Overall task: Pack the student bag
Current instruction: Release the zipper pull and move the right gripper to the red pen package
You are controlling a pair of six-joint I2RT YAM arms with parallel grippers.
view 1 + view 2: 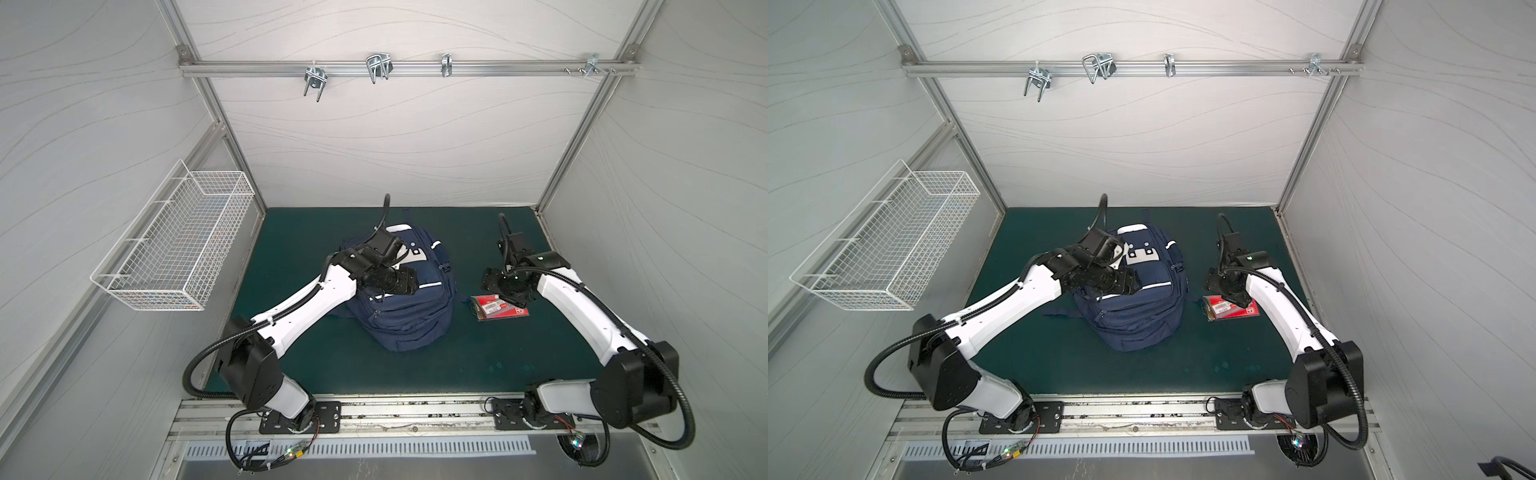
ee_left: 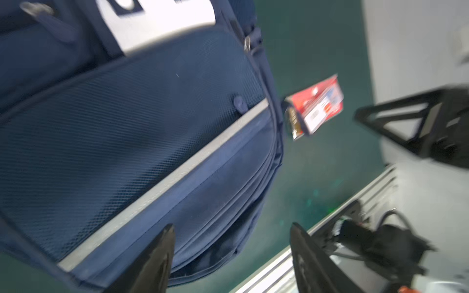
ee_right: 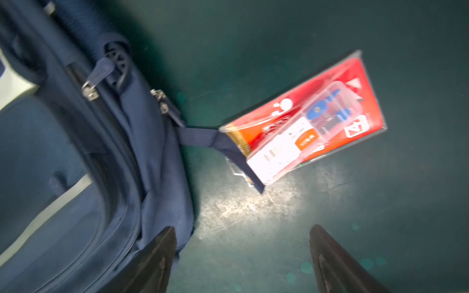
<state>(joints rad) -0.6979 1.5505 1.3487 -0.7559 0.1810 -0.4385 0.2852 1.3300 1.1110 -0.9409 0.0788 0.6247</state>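
In the middle of the mat (image 1: 291, 257) the bag (image 1: 399, 320) was lying front face up, white patch toward the back edge and its grey stripes showing, same deal in both top views. The left gripper (image 2: 232, 228) hung right over the bag's front panel. Its wrist view is pretty blurry, but you could see the two fingers (image 2: 162, 253) standing well apart with nothing between them, just blue fabric below. Over toward the right edge of the mat, just beside the bag, was a red packet (image 1: 500, 306) lying flat. One bag strap (image 3: 198, 135) ran out to the packet's near end and touched it. The right gripper (image 3: 243, 228) sat above that spot, between bag and packet, jaws spread wide and holding nothing. A white wire basket (image 1: 178, 245) hung on the left wall.
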